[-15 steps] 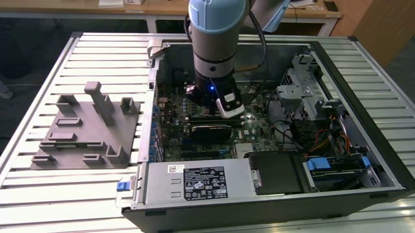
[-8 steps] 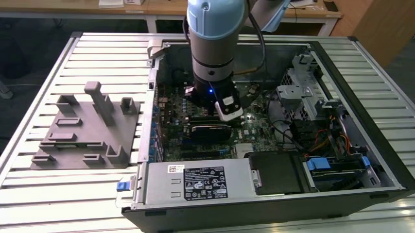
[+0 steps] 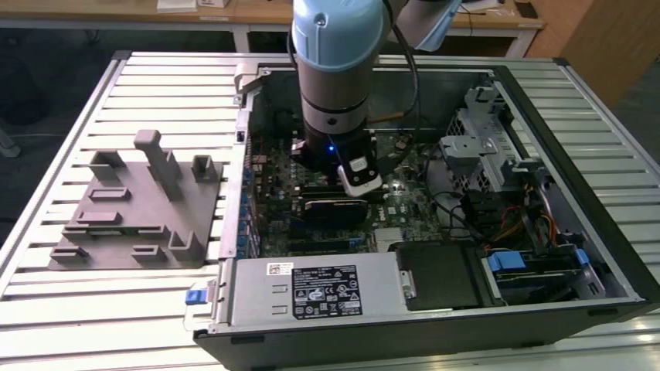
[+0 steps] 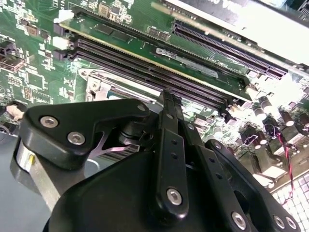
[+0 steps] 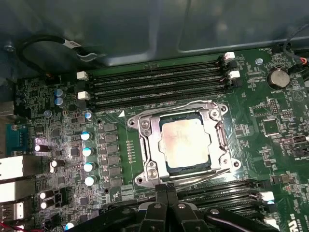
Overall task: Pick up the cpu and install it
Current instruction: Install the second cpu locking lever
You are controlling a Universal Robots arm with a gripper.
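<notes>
The cpu [image 5: 186, 142] lies flat in the square metal-framed socket [image 5: 145, 145] on the green motherboard, its silvery top showing. In the first wrist view my gripper [image 5: 166, 188] hovers just off one side of the socket, apart from the cpu, its two black fingers pressed together with nothing between them. The second wrist view looks along the gripper [image 4: 170, 99] from behind, with part of the socket frame [image 4: 96, 82] past it. In the exterior view the arm [image 3: 335, 85] reaches down into the open computer case over the motherboard.
Memory slots [image 5: 154, 84] run along both sides of the socket. A black card [image 3: 330, 209], a power supply [image 3: 309, 286] and a drive cage [image 3: 484, 154] crowd the case. A grey holder block [image 3: 144, 201] stands on the slatted table at the exterior view's left.
</notes>
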